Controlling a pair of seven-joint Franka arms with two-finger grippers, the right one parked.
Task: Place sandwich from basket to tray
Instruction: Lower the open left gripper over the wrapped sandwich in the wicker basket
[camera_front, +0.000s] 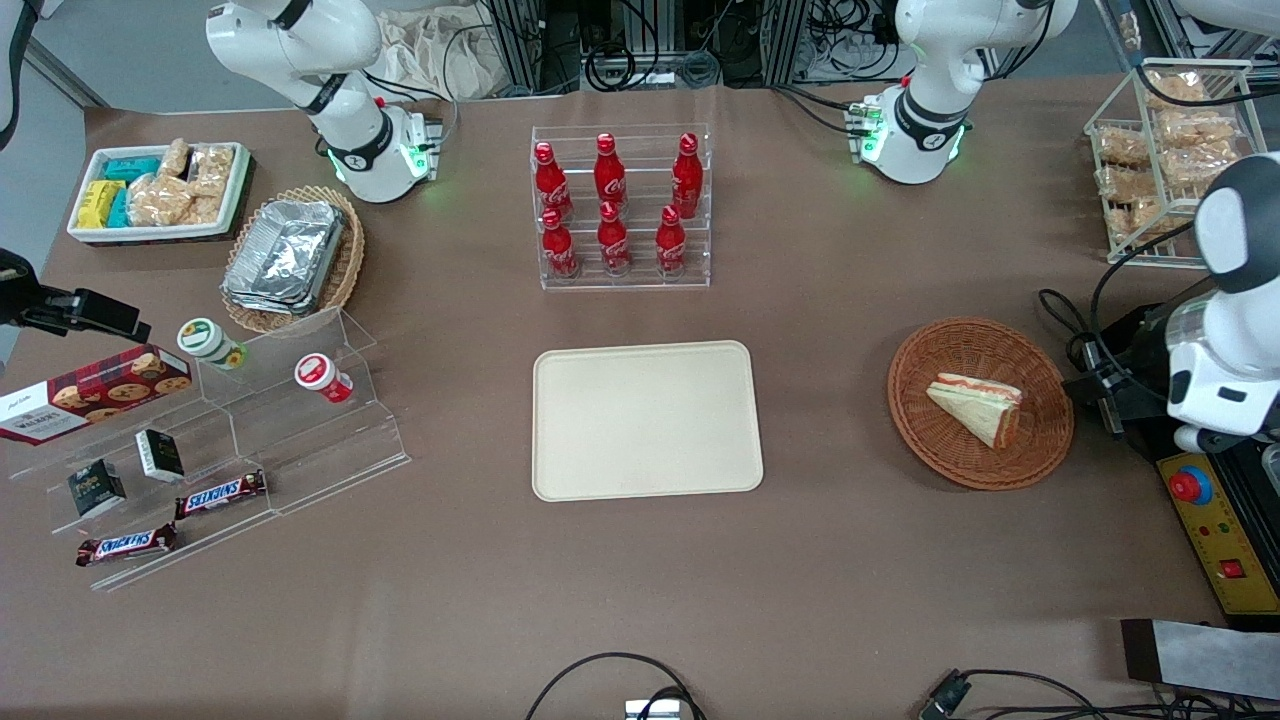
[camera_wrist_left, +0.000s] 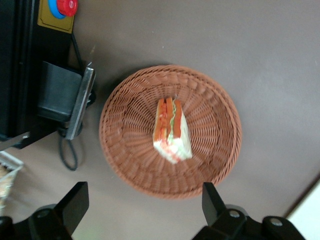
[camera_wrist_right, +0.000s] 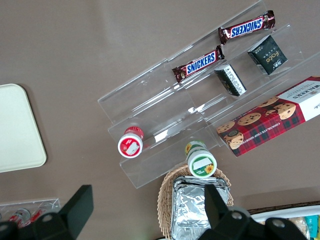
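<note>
Sandwich (camera_front: 978, 405) lies in the basket (camera_front: 925, 430) near the working arm's edge of the bench, untouched. Pincer (camera_wrist_left: 145, 207) hovers above it, wide and empty; the approach is in hand, and next it must descend and close on the wedge before carrying it to the tray (camera_front: 647, 420).

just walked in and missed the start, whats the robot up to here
The working arm's gripper hangs open above the basket, not touching anything. The sandwich lies in the basket, a little off its middle, not yet picked up. The tray sits bare mid-table, nearer to the front camera than the rack of red bottles. So the move from basket to tray has not begun; a descent onto the sandwich looks like the likely next step.
</note>
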